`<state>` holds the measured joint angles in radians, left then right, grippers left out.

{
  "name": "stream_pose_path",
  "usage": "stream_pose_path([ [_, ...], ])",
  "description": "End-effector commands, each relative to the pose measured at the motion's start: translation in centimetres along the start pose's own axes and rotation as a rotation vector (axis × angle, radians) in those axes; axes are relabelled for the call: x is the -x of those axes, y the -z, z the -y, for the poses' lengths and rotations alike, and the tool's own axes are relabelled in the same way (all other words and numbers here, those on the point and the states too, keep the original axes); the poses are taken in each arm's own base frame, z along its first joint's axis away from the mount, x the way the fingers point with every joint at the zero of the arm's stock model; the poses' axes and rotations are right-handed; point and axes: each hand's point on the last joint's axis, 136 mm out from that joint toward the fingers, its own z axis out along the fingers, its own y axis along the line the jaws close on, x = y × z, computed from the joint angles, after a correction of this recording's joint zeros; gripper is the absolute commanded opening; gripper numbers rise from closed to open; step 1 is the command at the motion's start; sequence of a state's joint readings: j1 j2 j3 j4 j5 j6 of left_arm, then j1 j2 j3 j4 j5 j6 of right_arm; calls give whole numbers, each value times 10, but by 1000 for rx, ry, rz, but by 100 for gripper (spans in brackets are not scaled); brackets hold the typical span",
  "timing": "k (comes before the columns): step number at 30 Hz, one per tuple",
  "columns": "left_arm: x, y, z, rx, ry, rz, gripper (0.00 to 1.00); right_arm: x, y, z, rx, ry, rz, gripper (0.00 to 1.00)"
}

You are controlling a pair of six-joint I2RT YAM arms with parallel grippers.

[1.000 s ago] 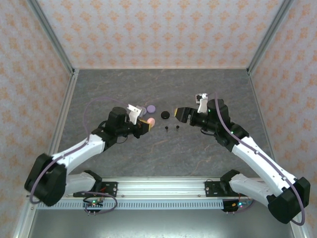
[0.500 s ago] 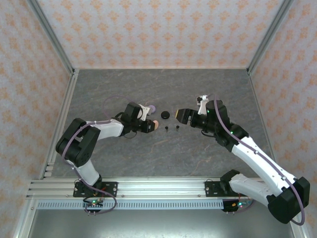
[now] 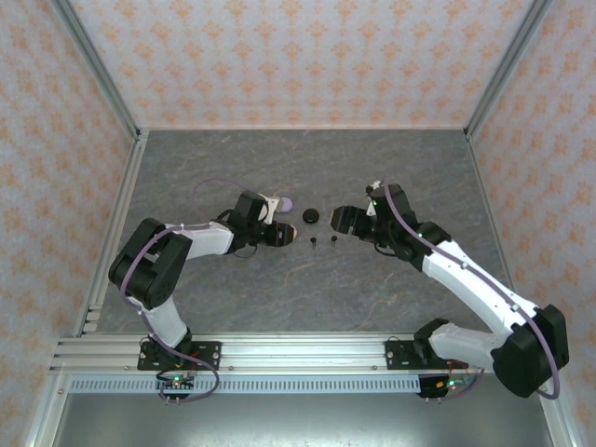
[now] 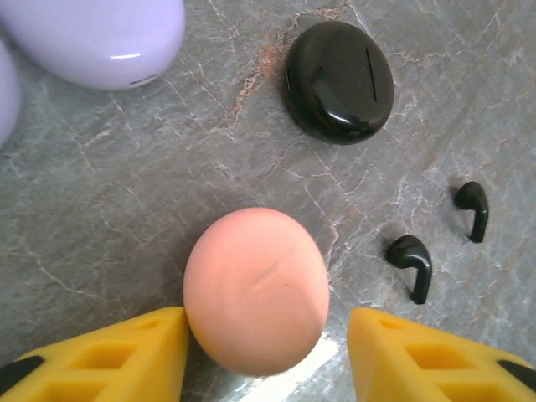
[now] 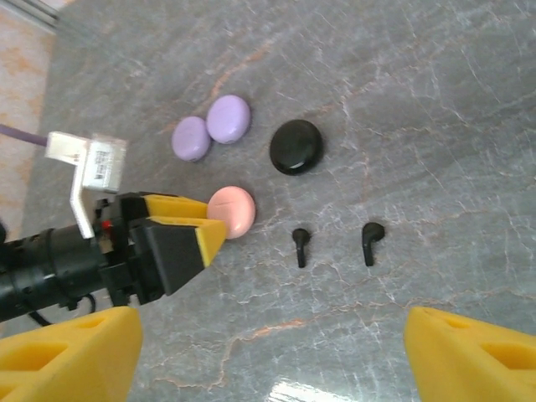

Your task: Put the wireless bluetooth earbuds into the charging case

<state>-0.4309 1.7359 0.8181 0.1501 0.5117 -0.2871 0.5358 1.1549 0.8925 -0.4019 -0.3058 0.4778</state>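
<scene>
We are seeing the left gripper [image 4: 268, 335] sitting low on the grey marbled surface [image 4: 167, 193]. Its yellow fingers [image 4: 109, 356] are spread either side of a round salmon-pink matte charging case [image 4: 255, 289]. One finger is touching it or a hair off and the other is standing clear, so nothing is being pinched. We are reading this as straddling the case to steady or square it, not lifting it.

The right gripper [image 5: 273, 335] is hovering above, fingers [image 5: 75, 356] spread wide and empty, camera looking down at a slant. We are judging it is lining up a pick.

The task's things, two tiny glossy black stemmed earbuds [image 5: 300, 245], are lying loose near the middle of the surface, well apart from every edge. They are just beside the pink case on the right arm's side, near each other but not touching.

A glossy black oval charging case [image 4: 339, 81] is lying lid-shut just toward the far edge from them. Two glossy lilac round cases [image 5: 229, 118] are lying close together beyond the pink one.

Going by colour, we are pairing the earbuds with the black case, which is needing opening first. No insertion is done yet. The earbuds are tiny and lying flat, so the fingers may be skidding off them.
</scene>
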Motion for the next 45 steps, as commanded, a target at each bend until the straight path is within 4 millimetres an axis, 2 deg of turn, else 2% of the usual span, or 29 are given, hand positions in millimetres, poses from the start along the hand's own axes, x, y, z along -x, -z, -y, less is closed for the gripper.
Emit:
stream_pose_path([
  [1, 11, 15, -2, 45, -25, 44, 61, 7, -11, 8, -91, -11, -22, 81],
  [6, 22, 45, 2, 80, -69, 113, 75, 6, -48, 10, -190, 33, -61, 80],
  [13, 34, 105, 12, 126, -116, 258, 86, 8, -113, 2, -288, 72, -79, 77],
  [17, 33, 133, 19, 128, -154, 294, 87, 7, -146, 5, -332, 72, -107, 75],
  [21, 26, 152, 21, 135, -165, 313, 87, 2, -172, 0, -337, 69, -138, 72],
  [28, 21, 169, 23, 138, -171, 343, 87, 2, -196, 7, -410, 72, -146, 70],
  [38, 22, 177, 26, 135, -179, 366, 87, -2, -204, 15, -462, 85, -157, 70],
  [45, 21, 176, 23, 144, -175, 362, 87, -5, -212, 18, -474, 98, -172, 64],
])
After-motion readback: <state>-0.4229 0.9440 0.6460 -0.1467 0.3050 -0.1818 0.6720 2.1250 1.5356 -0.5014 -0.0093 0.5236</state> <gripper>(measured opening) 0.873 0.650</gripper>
